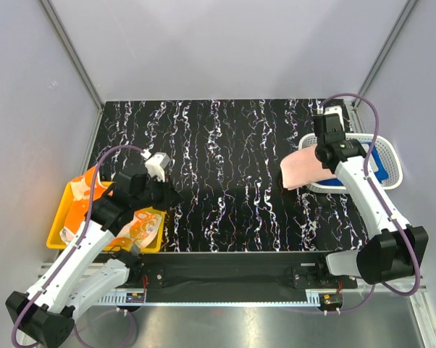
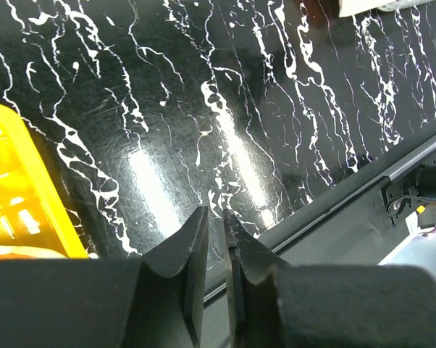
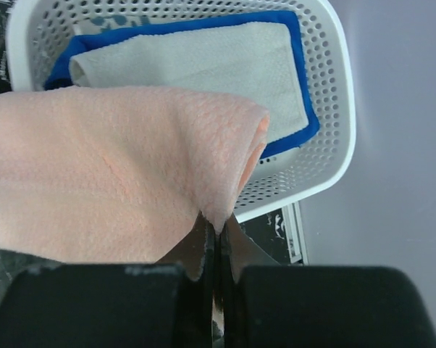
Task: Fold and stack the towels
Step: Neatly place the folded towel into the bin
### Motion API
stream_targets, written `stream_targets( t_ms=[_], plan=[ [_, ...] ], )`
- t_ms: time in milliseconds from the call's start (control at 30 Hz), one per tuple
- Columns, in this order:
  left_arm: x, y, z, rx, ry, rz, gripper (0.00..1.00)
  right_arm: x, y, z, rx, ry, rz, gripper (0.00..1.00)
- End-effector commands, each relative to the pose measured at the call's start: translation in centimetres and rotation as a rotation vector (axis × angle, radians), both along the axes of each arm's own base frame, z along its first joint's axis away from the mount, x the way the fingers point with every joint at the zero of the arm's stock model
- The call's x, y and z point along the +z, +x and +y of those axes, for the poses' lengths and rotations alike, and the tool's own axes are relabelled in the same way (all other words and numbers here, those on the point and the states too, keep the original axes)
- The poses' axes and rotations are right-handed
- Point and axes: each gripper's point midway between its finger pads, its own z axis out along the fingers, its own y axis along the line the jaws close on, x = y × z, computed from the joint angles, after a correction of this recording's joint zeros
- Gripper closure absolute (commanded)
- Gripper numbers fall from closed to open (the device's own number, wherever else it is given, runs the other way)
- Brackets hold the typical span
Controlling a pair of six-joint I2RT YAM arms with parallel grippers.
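Observation:
A pale pink towel point(image 1: 301, 170) point(image 3: 95, 174) hangs folded over the left rim of the white basket point(image 1: 392, 156) point(image 3: 334, 109), and my right gripper point(image 1: 324, 151) point(image 3: 216, 225) is shut on its folded edge. Inside the basket a folded off-white towel point(image 3: 189, 61) lies on a royal blue towel point(image 1: 378, 164) point(image 3: 298, 87). An orange-and-white patterned towel point(image 1: 142, 225) lies crumpled in the yellow bin point(image 1: 57, 230) point(image 2: 15, 196) at the left. My left gripper point(image 1: 167, 194) point(image 2: 216, 214) hovers over the black marbled table just right of the bin, its jaws a narrow gap apart with nothing between them.
The black table point(image 1: 225, 159) with white veining spans the middle. Its front edge and a metal rail point(image 2: 348, 196) run close to the left gripper. Grey walls enclose the back and sides, and the basket sits against the right wall.

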Motion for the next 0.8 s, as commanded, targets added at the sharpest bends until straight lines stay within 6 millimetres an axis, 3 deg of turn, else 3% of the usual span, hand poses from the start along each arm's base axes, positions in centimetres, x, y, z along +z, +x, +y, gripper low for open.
stream_targets(
  t_ms=[0, 300, 767],
  plan=[
    [0.7, 0.0, -1.0, -0.058, -0.029, -0.042, 0.82, 3.5, 0.5, -2.2, -0.047, -0.071, -0.082, 1.00],
    [0.5, -0.5, -1.6, -0.086, -0.026, -0.033, 0.82, 5.3, 1.5, -3.9, -0.093, -0.072, -0.132, 1.00],
    [-0.2, -0.7, -2.0, -0.100, -0.016, -0.009, 0.82, 5.2, 2.8, -7.5, -0.169, -0.100, -0.134, 1.00]
  ],
)
